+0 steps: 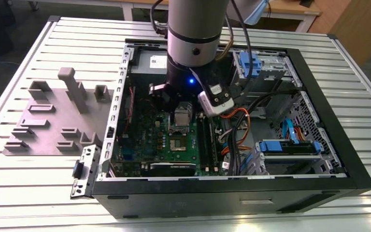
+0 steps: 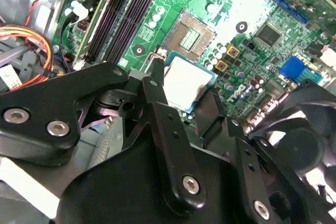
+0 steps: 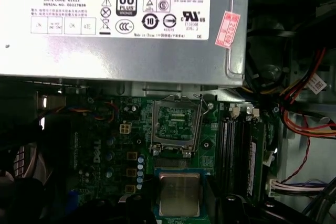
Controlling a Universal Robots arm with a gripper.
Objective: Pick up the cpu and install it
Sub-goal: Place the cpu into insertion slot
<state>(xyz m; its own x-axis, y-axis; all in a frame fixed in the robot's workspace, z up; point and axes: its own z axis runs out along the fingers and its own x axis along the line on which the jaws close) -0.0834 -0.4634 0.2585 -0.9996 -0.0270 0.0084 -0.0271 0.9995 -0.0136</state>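
Note:
The cpu (image 2: 188,80), a small square chip with a silvery top and a pale rim, sits between the black fingers of my gripper (image 2: 185,86), which is shut on it. In the first wrist view the cpu (image 3: 179,192) hangs over the green motherboard beside the open socket (image 3: 176,127), whose raised silvery frame has green board showing through it. That socket (image 2: 189,35) lies just beyond the chip's far corner. In the exterior view my gripper (image 1: 174,108) reaches down into the open computer case, above the socket (image 1: 178,141).
A big grey box with a white label (image 3: 121,24) borders the socket. Dark memory slots (image 3: 239,145) and orange and red cables (image 2: 26,35) run alongside. Blue drive brackets (image 1: 289,145) stand on the exterior view's right. A grey fixture plate (image 1: 56,121) lies outside the black case wall (image 1: 237,193).

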